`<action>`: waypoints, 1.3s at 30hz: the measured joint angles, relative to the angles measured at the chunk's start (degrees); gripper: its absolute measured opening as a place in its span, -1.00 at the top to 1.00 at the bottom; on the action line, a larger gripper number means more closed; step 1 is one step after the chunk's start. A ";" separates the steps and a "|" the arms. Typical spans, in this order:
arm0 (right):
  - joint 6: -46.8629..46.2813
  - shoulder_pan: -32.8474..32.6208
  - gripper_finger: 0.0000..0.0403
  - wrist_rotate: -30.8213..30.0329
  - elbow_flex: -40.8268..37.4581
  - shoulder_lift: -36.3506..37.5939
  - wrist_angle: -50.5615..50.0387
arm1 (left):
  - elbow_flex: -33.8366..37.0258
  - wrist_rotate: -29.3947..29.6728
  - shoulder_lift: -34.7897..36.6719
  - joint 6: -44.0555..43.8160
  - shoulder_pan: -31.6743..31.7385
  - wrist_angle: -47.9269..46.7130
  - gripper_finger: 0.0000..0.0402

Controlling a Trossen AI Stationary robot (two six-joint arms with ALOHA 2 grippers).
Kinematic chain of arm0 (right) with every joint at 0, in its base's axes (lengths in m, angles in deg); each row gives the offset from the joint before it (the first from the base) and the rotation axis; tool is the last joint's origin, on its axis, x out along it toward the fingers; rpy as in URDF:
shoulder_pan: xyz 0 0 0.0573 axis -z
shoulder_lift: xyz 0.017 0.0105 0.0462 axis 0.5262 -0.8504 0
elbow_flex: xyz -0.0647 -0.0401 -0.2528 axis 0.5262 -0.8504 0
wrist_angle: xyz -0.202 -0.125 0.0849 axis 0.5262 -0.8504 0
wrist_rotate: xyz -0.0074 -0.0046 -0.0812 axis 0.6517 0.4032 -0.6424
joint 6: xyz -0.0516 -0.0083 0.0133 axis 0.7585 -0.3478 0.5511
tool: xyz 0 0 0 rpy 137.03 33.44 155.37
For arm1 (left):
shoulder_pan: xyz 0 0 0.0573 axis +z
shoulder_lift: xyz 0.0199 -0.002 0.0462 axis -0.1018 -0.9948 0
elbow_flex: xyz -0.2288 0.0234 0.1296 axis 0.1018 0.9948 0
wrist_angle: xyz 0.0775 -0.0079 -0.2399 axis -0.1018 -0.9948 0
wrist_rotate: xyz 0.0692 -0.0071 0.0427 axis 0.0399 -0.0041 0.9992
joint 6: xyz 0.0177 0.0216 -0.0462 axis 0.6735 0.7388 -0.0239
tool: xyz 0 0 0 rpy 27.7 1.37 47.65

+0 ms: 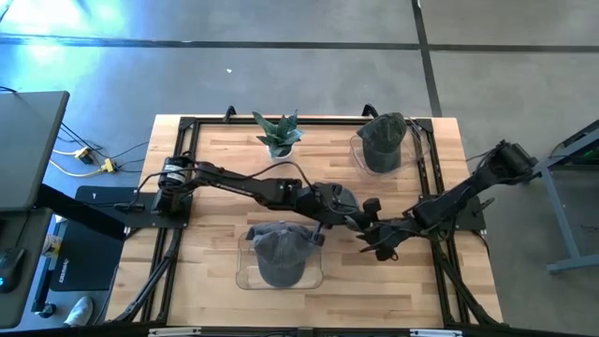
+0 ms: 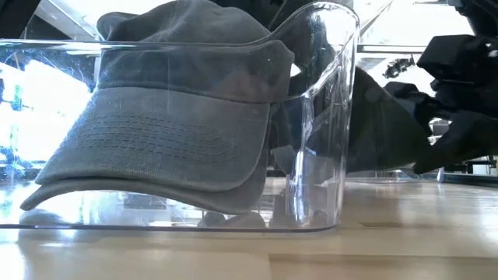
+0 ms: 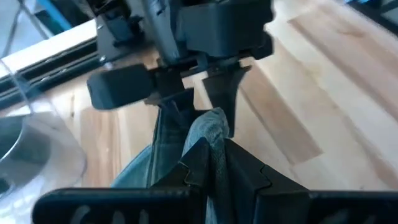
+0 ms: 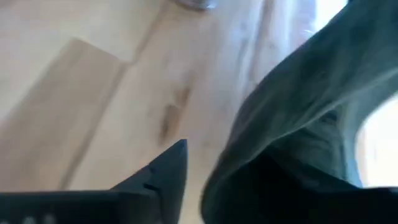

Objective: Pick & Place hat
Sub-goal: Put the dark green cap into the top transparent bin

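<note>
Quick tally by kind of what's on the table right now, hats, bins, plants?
Hats: 3, one in the near clear bin, one in the far clear bin, one pinched by the left gripper mid-table, with the right gripper meeting it.
Clear bins: 2
Potted plants: 1
Total: 6

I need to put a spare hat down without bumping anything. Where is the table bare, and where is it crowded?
Bare wood lies in the back middle, between the plant and the far clear bin, and right of the near clear bin. The centre is crowded: the left end effector and right end effector meet there over a grey hat.
</note>
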 joint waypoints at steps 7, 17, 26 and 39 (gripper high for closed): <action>-0.02 -0.02 0.83 7.74 0.06 3.98 -6.36 | -0.90 -6.02 0.00 0.44 0.02 -1.54 0.83; -3.19 -0.04 0.97 7.26 0.02 13.49 -12.35 | -0.96 -11.31 0.00 4.24 0.42 -1.33 0.36; -8.83 -0.13 0.97 2.64 0.02 24.12 -17.55 | -1.33 -6.38 -5.74 2.36 0.04 9.01 -0.45; -11.89 -0.11 0.98 -2.72 0.02 30.38 -19.71 | -0.98 2.71 -8.39 -9.97 -2.64 13.38 -0.59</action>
